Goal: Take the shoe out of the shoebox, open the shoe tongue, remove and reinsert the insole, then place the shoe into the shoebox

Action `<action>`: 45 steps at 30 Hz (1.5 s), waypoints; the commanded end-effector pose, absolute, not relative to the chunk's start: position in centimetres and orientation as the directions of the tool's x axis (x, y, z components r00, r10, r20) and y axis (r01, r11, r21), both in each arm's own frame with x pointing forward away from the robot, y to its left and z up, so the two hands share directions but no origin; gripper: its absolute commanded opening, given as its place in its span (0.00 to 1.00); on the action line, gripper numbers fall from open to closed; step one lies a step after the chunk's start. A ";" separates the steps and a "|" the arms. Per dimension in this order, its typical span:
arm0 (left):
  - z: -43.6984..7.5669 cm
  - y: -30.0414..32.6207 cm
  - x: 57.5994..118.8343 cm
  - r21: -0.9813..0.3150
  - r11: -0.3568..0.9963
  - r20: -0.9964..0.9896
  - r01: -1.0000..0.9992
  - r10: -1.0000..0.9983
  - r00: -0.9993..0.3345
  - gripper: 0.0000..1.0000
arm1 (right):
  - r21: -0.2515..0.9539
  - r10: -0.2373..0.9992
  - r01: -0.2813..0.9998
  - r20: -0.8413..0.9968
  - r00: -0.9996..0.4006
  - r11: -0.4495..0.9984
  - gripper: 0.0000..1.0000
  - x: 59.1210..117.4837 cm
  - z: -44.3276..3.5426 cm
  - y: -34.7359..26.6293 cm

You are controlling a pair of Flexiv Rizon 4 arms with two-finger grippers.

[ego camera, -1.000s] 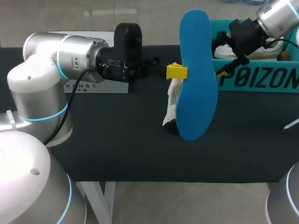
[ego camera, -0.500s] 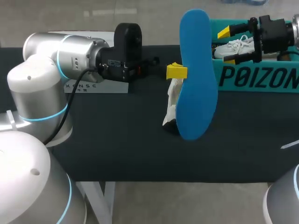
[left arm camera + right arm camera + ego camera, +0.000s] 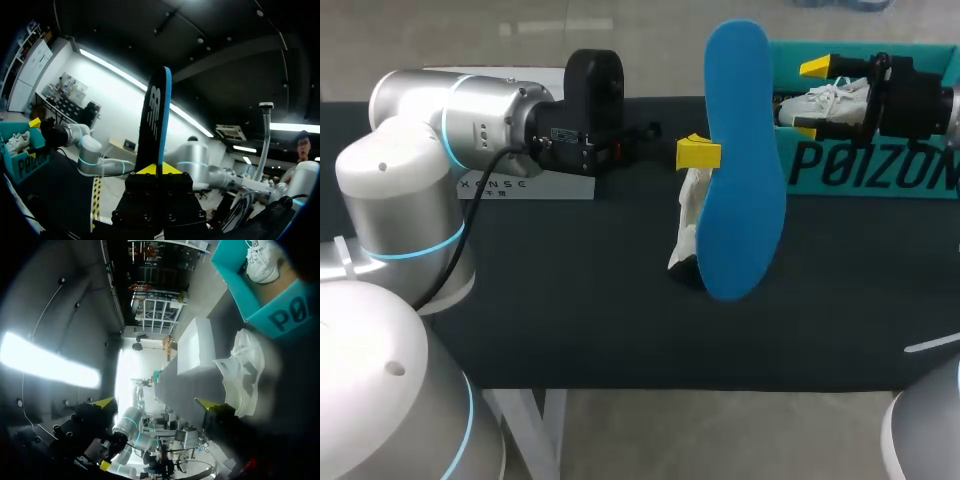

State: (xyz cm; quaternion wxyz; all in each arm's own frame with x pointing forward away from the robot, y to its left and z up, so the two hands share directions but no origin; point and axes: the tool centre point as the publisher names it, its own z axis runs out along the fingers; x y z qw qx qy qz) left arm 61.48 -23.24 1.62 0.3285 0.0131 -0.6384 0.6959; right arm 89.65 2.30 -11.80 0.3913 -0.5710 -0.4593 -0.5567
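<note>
Black and matte, the surface [image 3: 570, 300] fills the middle of the head view from edge to edge. My left arm [image 3: 450, 130] comes in from the left side of the frame and lies level across the upper left, in front of a white block [image 3: 520, 185] at the back. The teal shoebox [image 3: 880, 175] sits in the upper right corner with one white shoe [image 3: 817, 103] inside it.

The blue insole [image 3: 740, 160] stands on end just right of centre. The left pincer [image 3: 705, 153] is clamped on its edge; the left wrist view shows the yellow tips of that pincer [image 3: 156, 169] closed narrow on the insole [image 3: 156, 120], which rises straight up from between them. Behind the insole, near the centre of the frame, the other white shoe [image 3: 688, 225] rests on the surface, well outside the box.

The right pincer [image 3: 810, 99] hangs at the box's left end, its fingers spread wide and holding nothing. In its own wrist view the shoe on the surface [image 3: 242, 372] lies ahead of the open fingers.

As I judge it, the shoe is out of the box and its insole is removed. I can't tell whether the tongue is pulled open. Reinserting the insole and boxing the shoe are left to do.
</note>
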 end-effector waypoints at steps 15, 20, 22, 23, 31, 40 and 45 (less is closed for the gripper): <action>0.9 -23.1 64.5 -0.932 0.218 -0.118 0.291 0.575 -0.810 0.00 | 0.051 0.134 0.964 0.991 -0.017 -0.260 1.00 89.4 -11.0 2.5; 1.7 -23.1 69.4 -0.731 0.216 -0.424 0.647 0.600 -0.679 0.00 | 0.051 0.134 0.964 0.991 -0.017 -0.260 1.00 89.4 -11.0 2.5; 1.7 -23.1 69.4 -0.731 0.216 -0.424 0.647 0.600 -0.679 0.00 | 0.051 0.134 0.964 0.991 -0.017 -0.260 1.00 89.4 -11.0 2.5; 1.7 -23.1 69.4 -0.731 0.216 -0.424 0.647 0.600 -0.679 0.00 | 0.051 0.134 0.964 0.991 -0.017 -0.260 1.00 89.4 -11.0 2.5; 1.7 -23.1 69.4 -0.731 0.216 -0.424 0.647 0.600 -0.679 0.00 | 0.051 0.134 0.964 0.991 -0.017 -0.260 1.00 89.4 -11.0 2.5; -2.0 -22.7 70.6 0.403 0.190 -0.706 0.895 0.686 0.173 0.00 | 0.051 0.134 0.964 0.991 -0.017 -0.260 1.00 89.4 -11.0 2.5; -1.9 -22.9 71.7 0.416 0.221 -0.742 0.882 0.643 0.189 0.00 | 0.051 0.134 0.964 0.991 -0.017 -0.260 1.00 89.4 -11.0 2.5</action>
